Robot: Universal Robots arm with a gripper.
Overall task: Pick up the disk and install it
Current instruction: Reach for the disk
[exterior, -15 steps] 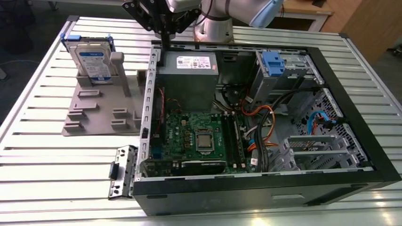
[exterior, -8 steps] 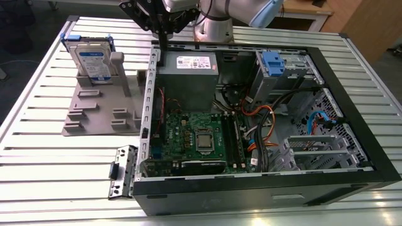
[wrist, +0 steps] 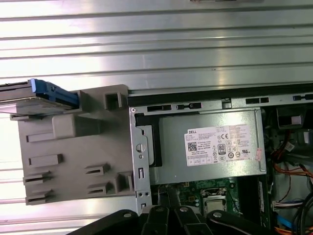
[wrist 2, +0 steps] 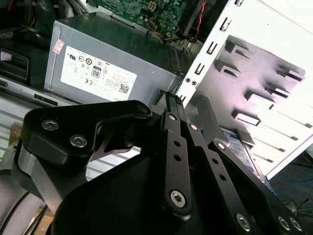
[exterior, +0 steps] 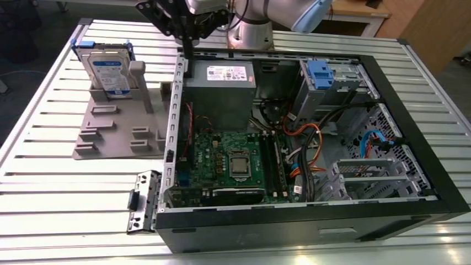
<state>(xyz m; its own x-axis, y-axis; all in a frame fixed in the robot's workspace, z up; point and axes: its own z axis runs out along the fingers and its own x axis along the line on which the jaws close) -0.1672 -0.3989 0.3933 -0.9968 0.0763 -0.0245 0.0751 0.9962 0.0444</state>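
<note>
My gripper point(wrist 2: 169, 98) looms black in the foreground, its two fingers drawn together with nothing between them. Just beyond its tip stands a grey metal box point(wrist 2: 112, 54) with a white sticker on its face, and past that is a strip of green circuit board point(wrist 2: 146, 10). The tip sits near the pale, slotted case edge point(wrist 2: 210, 49). Across that edge is the grey plastic stand point(wrist 2: 264, 83) with raised slots. The disk point(wrist 2: 239, 144) peeks out close beside the gripper's linkage, mostly hidden by it.
</note>
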